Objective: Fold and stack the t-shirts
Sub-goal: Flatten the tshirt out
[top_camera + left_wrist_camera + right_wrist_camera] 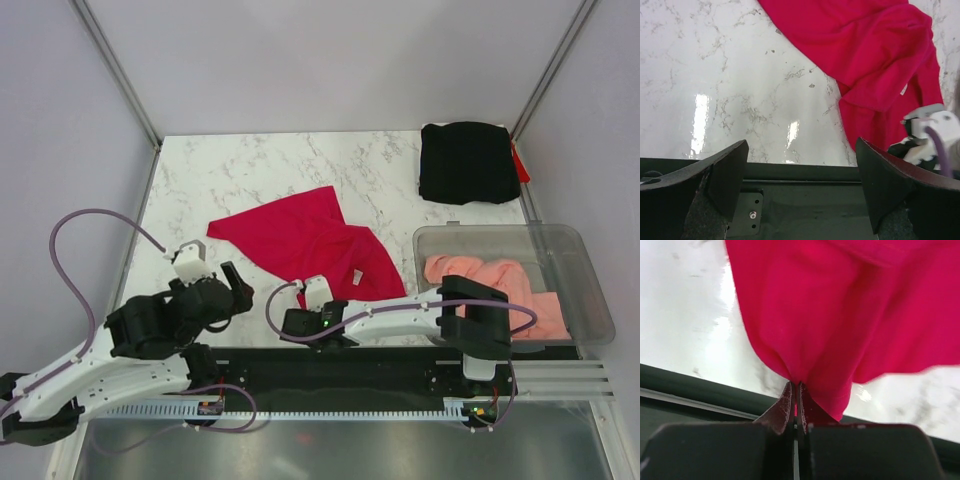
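While the right gripper [795, 390] pinches the near edge of the red shirt [300, 240], which lies crumpled mid-tabletop [260, 170], the left gripper [801, 150] hangs wide and empty just left of it. Folded, the black shirt [462, 162] lies at the far right corner; the pink shirt [495, 283] sits bunched in the bin [592, 300] at the right edge.

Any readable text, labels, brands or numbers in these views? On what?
No readable text in any view.
The white tag on the red shirt: too small to read.
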`<state>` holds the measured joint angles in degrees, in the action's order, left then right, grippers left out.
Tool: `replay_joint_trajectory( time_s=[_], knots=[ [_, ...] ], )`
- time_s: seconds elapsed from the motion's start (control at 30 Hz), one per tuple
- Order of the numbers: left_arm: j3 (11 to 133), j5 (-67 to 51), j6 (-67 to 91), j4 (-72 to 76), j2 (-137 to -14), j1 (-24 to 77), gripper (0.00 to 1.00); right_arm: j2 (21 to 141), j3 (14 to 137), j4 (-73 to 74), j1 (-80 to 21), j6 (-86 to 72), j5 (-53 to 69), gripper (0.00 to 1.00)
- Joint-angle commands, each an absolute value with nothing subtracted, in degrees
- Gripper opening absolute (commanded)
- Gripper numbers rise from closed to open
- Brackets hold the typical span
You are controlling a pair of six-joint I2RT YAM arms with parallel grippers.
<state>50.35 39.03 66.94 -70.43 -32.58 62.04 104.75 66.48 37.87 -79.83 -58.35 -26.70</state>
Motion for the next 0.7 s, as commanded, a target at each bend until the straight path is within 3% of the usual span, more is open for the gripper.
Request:
replay_joint_trajectory(
  time_s=[0.0, 0.17, 0.27, 0.43, 0.53, 0.67],
  knots=[
    [53.8, 42.3, 58.4, -65.8, -37.0, 61.0, 0.95, 93.7, 67.3, 48.1, -78.8, -60.7, -33.3, 0.0],
    [63.8, 38.5, 45.8, -64.3, -53.6, 52.5, 0.98, 77.3, 80.3, 63.8, -73.9, -58.8, -45.9, 0.0],
    [64.8, 32.3, 41.0, -60.0, -56.9, 43.2, 0.97, 71.3, 85.8, 68.2, -68.1, -55.1, -48.2, 0.0],
    [57.7, 11.3, 33.1, -44.6, -56.4, 17.2, 0.95, 65.5, 85.3, 68.2, -62.3, -50.8, -46.0, 0.0],
    [52.5, 3.0, 32.3, -40.7, -60.1, 9.4, 0.93, 63.4, 81.7, 67.7, -62.1, -51.5, -44.6, 0.0],
    [44.1, -2.7, 33.7, -33.5, -64.8, 6.2, 0.93, 61.3, 75.9, 65.1, -62.1, -51.8, -42.2, 0.0]
  ],
)
